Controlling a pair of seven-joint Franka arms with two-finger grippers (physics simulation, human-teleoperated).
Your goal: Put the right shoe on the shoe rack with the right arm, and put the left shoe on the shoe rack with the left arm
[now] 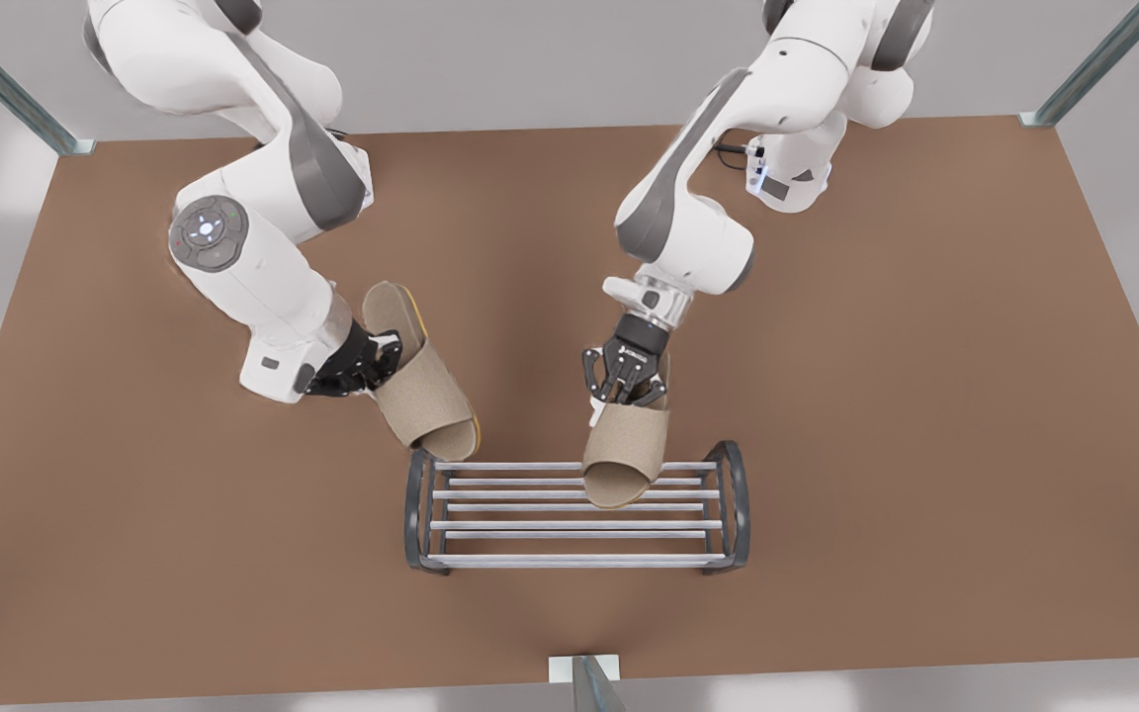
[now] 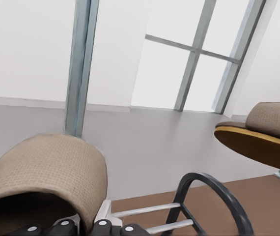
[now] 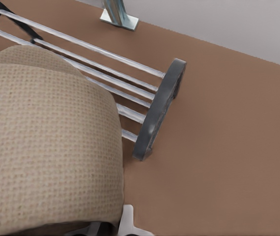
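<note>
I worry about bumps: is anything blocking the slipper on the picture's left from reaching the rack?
Nothing visible. The left gripper holds the left shoe just short of the shoe rack; the right gripper holds the right shoe over the opposite end.

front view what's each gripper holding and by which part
Left gripper grips the left shoe at its side, by the strap's rear edge. Right gripper grips the right shoe from above, at the strap's rear edge.
</note>
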